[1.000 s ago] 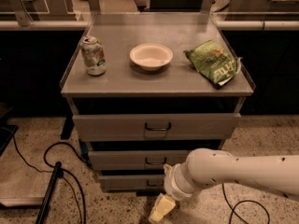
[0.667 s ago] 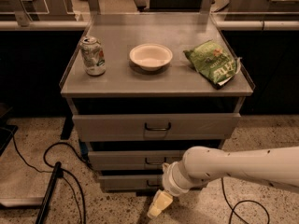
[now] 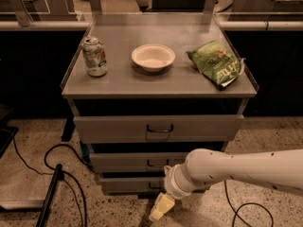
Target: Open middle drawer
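Leftward a touch, my end effector (image 3: 161,207) hangs near the floor (image 3: 118,207), opening I can't tell; middle drawer (image 3: 128,162) still shut.

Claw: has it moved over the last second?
Yes, slightly left, judged against the handle of the middle drawer. The claw now hangs low in front of the bottom drawer.

Your arm (image 3: 246,171) is a thick, smooth white tube, rounded like a capsule, with a few small dark dots along its shell. At the wrist you'll see stacked white ringed collars, narrower than the arm. The hand (image 3: 160,209) is pale cream-yellow and blocky, low in the near middle of the scene, just above the speckled floor (image 3: 113,207).
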Controlling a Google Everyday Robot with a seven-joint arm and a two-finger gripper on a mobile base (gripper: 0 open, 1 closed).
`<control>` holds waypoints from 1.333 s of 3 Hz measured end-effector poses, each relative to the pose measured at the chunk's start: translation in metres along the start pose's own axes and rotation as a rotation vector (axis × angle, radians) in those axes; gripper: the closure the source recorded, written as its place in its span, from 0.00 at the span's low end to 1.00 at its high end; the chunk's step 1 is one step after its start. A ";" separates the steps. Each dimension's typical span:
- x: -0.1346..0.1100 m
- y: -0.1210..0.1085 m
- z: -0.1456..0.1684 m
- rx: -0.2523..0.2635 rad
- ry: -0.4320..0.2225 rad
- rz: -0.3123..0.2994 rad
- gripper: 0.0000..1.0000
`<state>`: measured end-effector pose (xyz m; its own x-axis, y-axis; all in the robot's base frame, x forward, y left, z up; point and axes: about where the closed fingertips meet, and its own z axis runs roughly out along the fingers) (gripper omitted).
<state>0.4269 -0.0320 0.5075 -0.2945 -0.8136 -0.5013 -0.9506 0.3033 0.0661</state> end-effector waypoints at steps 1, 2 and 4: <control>0.003 -0.017 0.026 0.007 -0.006 0.019 0.00; 0.007 -0.034 0.051 0.009 -0.008 0.035 0.00; -0.002 -0.063 0.082 0.019 -0.025 0.026 0.00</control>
<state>0.4960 -0.0087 0.4336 -0.3163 -0.7925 -0.5214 -0.9405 0.3338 0.0633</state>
